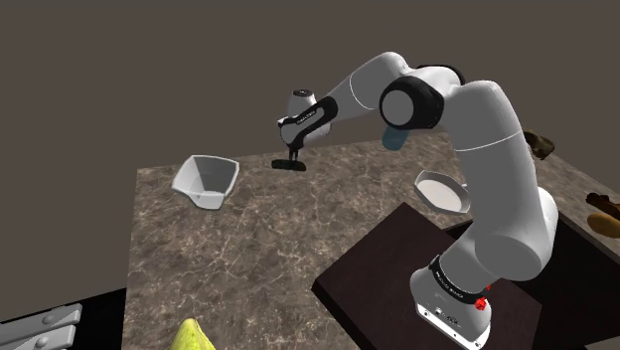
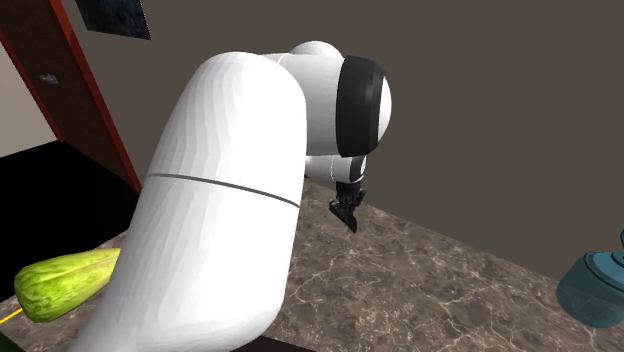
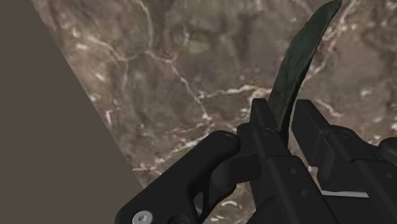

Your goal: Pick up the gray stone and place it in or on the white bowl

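1. the end effector (image 1: pixel 292 157) is closed on the stone (image 1: pixel 291 165), a thin, flat, dark grey-green sliver.
2. in the wrist view the two black fingers (image 3: pixel 264 130) clasp the stone (image 3: pixel 298 67) by one end. the rest of it sticks out past the fingertips over the table (image 3: pixel 165 76).
3. in the shoulder view the stone lies flat under the fingertips, near the far edge of the brown marbled table (image 1: pixel 278 239). i cannot tell whether it touches the table or hangs just above it.
4. the white bowl (image 1: pixel 189 184), deep and squarish, sits on the table toward the shoulder view's left of the stone, apart from it and a little nearer the camera.
5. a shallow white dish (image 1: pixel 432 184) sits on the table at that view's right, just beside the arm (image 1: pixel 477 129) and well apart from the stone.
6. the arm rises from the dark stand (image 1: pixel 397 268) and reaches up and left, with the end effector pointing down.
7. in the second exterior view the arm (image 2: pixel 230 220) looms in front, and the end effector (image 2: pixel 349 218) points down at the table (image 2: pixel 430 280) near its far edge.
8. a green fruit (image 2: pixel 65 283) lies at that view's left, and a teal object (image 2: pixel 597 285) at its right.
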Robot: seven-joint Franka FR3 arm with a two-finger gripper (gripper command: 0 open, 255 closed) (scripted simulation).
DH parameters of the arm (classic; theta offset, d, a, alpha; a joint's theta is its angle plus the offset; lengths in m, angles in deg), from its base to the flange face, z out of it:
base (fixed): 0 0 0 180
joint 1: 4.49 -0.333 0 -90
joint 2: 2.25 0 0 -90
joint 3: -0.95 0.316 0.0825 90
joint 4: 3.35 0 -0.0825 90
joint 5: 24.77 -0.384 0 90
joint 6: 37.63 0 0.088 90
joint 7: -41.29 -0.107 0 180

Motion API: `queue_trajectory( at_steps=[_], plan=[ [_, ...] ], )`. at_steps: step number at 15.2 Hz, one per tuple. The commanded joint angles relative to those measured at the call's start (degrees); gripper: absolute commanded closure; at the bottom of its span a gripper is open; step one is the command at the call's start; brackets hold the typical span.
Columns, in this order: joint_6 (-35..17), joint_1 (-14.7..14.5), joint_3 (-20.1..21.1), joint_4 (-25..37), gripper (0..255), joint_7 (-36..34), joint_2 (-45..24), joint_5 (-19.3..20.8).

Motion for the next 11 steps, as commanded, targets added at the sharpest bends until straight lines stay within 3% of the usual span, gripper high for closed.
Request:
queue_trajectory(
  at_steps=[1,11],
  plan=[
    [0.7,0.0,-0.1,-0.5,255,0.0,1.3,0.1],
    [5.0,-0.4,-0.5,-2.3,255,0.0,7.3,0.4]
  ],
)
